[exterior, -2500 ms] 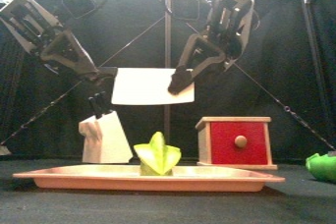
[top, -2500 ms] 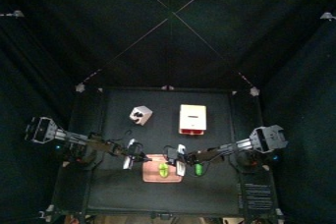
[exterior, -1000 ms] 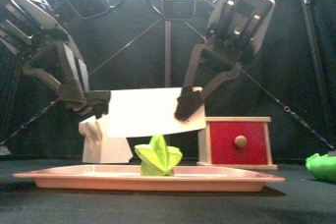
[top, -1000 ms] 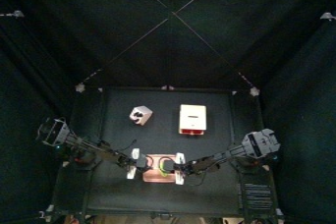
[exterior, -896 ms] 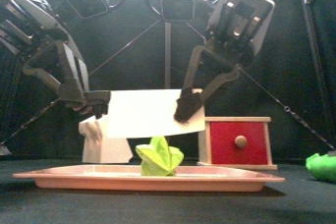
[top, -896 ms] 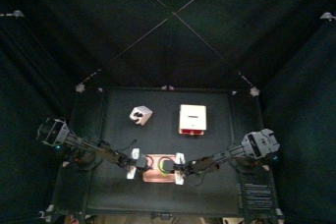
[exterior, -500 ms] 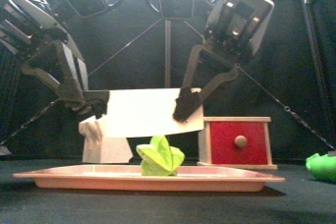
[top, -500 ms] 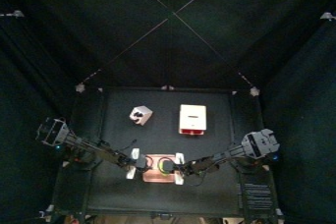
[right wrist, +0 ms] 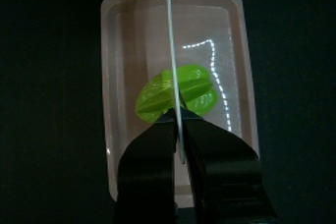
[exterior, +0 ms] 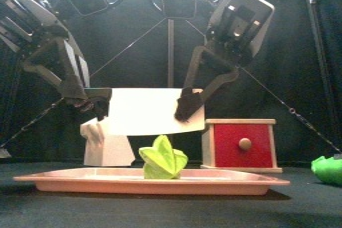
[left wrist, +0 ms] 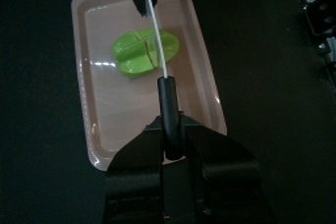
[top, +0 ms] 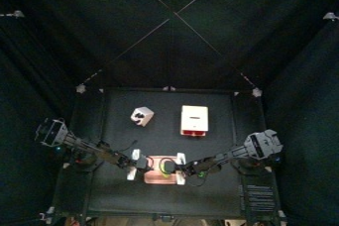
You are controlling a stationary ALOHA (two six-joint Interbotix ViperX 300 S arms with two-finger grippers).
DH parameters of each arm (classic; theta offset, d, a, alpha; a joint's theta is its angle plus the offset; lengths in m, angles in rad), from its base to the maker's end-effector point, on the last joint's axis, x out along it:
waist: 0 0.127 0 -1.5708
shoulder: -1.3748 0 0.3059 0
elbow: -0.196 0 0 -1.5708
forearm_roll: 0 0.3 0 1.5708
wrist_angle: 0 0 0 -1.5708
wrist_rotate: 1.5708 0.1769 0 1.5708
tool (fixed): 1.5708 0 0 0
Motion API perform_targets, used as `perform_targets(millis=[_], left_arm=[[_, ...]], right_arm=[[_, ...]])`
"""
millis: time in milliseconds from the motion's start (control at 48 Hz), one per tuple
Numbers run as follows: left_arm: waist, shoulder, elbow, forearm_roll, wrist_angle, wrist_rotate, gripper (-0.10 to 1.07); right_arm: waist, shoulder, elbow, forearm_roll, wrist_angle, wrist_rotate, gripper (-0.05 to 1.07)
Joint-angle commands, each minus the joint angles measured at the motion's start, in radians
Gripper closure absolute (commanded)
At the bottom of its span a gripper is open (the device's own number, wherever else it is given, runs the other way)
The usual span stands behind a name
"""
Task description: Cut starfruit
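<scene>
Looking level across the counter (exterior: 40, 197) from the front, we see a wide white blade (exterior: 150, 110) held edge-down above the starfruit (exterior: 163, 159), with no clear gap between the two. The starfruit sits near the middle of a shallow pink tray (exterior: 80, 180) at the counter's front edge.

The left claw (exterior: 94, 100) pinches the blade's end on its own side. In the left wrist view its jaws are pressed together on the dark handle (left wrist: 165, 110), and the blade runs edge-on over the fruit (left wrist: 138, 51).

The right claw (exterior: 190, 105) pinches the opposite end. In the right wrist view its jaws close on the thin blade edge (right wrist: 172, 51), which lines up over the fruit (right wrist: 184, 92) and along the tray (right wrist: 121, 90).

Behind the tray stand a white block (exterior: 104, 142) on the left and a cream-and-red box (exterior: 241, 142) on the right. A green object (exterior: 327, 168) lies at the counter's right edge; we cannot tell what it is.
</scene>
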Motion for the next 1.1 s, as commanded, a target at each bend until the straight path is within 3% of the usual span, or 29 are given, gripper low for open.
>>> perform_targets(millis=[0, 1083], left_arm=[[-0.003, -0.006, -0.011, 0.002, -0.015, 0.002, 0.6], [0.035, 0.006, 0.032, 0.0, -0.095, 0.003, 0.6]], right_arm=[[-0.023, -0.04, -0.006, -0.008, 0.002, 0.0, 0.75], [-0.064, -0.003, 0.034, 0.017, -0.064, 0.002, 0.75]])
